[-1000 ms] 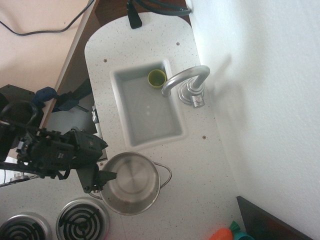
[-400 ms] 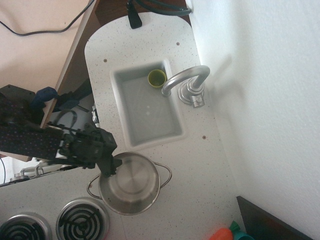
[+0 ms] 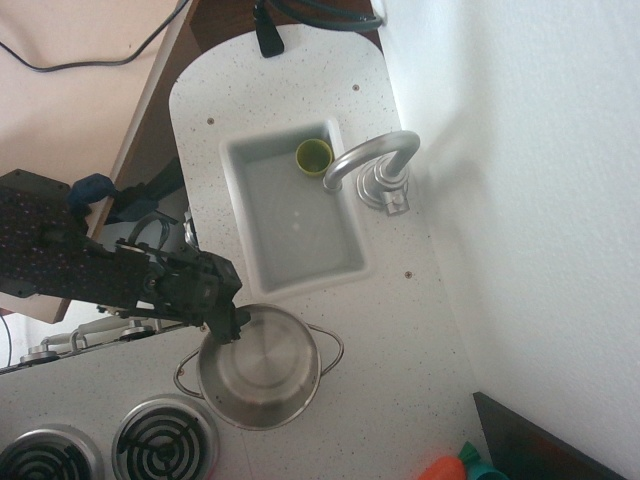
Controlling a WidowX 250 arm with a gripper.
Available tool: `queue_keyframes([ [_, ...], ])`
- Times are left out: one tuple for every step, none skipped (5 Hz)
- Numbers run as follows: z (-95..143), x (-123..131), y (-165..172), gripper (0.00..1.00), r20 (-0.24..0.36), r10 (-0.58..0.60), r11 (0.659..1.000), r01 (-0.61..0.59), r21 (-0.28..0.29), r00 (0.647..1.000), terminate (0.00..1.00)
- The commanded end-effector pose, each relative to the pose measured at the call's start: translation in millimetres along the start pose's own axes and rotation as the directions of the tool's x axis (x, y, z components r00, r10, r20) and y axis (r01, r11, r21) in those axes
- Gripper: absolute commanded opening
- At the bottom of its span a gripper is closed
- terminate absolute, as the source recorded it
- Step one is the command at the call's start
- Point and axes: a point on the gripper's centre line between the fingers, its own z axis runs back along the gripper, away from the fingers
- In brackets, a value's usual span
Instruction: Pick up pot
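Jaw state: cannot tell from this overhead view; the black gripper (image 3: 232, 322) tips are dark and bunched at the far-left rim of the pot (image 3: 260, 366), seemingly straddling the wall. Arm enters from the left edge. Pot sits upright on the speckled white counter (image 3: 400, 330), just near of the sink (image 3: 292, 208), with stove burners (image 3: 163, 440) to its near-left. Two wire loop handles visible, left and right. Small yellow-green cup (image 3: 314, 156) stands in the sink's far corner, below the faucet (image 3: 372, 165) spout.
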Motion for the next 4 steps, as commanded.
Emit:
queue_keyframes([
  [-2, -2, -3, 1.00, 0.024, 0.022, 1.000, -0.022, -0.005, 0.999, 0.00],
  [-16, -4, 2, 1.00, 0.027, 0.070, 0.998, -0.070, 0.007, 0.997, 0.00],
  [-30, -10, -8, 1.00, 0.048, 0.043, 0.999, -0.043, -0.009, 0.998, 0.00],
  [-43, -11, -21, 1.00, 0.013, -0.007, 1.000, 0.007, -0.016, 1.000, 0.00],
])
